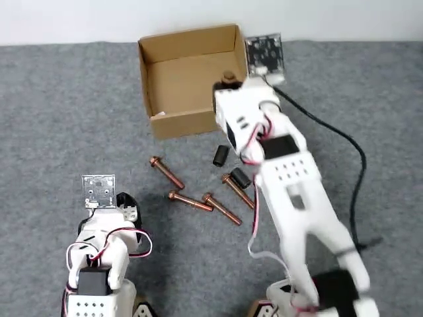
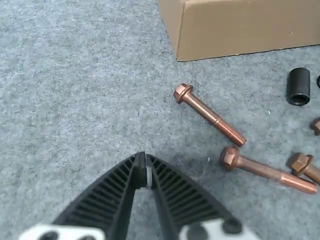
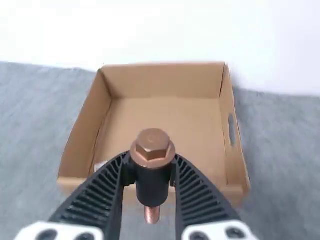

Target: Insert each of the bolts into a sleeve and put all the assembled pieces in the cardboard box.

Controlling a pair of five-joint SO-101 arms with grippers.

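Observation:
My right gripper is shut on a black sleeve with a copper bolt pushed through it, head up and tip showing below. It hangs just in front of the open cardboard box; in the high view the assembled piece is at the right side of the box. Several loose copper bolts lie on the grey mat, with two black sleeves nearby. My left gripper is shut and empty, low over the mat short of the nearest bolt.
The box's front wall stands beyond the bolts in the left wrist view, with one sleeve beside it. A black cable runs across the mat at the right. Open grey mat lies to the left of the box.

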